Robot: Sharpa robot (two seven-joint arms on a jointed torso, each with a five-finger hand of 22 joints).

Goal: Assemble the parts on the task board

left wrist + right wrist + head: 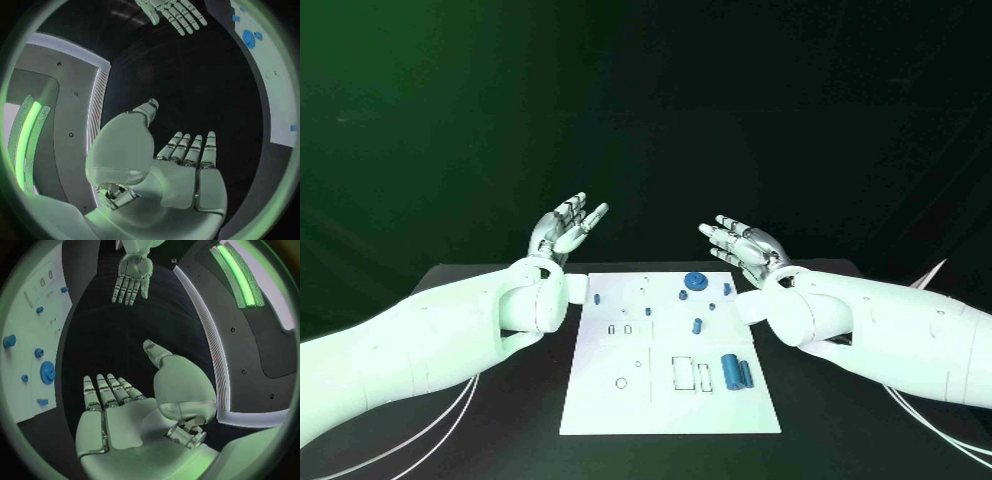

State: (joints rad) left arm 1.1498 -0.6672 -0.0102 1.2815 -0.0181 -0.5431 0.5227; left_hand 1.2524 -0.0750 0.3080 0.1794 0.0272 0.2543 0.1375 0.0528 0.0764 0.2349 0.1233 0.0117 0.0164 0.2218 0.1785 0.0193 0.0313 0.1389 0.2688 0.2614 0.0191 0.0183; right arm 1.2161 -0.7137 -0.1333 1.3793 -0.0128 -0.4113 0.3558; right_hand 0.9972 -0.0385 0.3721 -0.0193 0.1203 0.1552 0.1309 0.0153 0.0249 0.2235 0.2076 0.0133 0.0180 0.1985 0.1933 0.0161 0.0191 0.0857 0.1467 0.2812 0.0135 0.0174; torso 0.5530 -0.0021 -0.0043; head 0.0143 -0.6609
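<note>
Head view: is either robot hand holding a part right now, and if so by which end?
Nothing is held. The left robot hand and right robot hand are both open, raised beyond the task board.

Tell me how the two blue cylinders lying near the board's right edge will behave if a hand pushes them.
The two blue cylinders lie on their sides on the flat white board, so a sideways push would probably roll them. They look smooth and rigid, perhaps slippery between metal fingers. They lie close together, so nudging one may shift the other. Both hands, left and right, are open, away from them.
</note>
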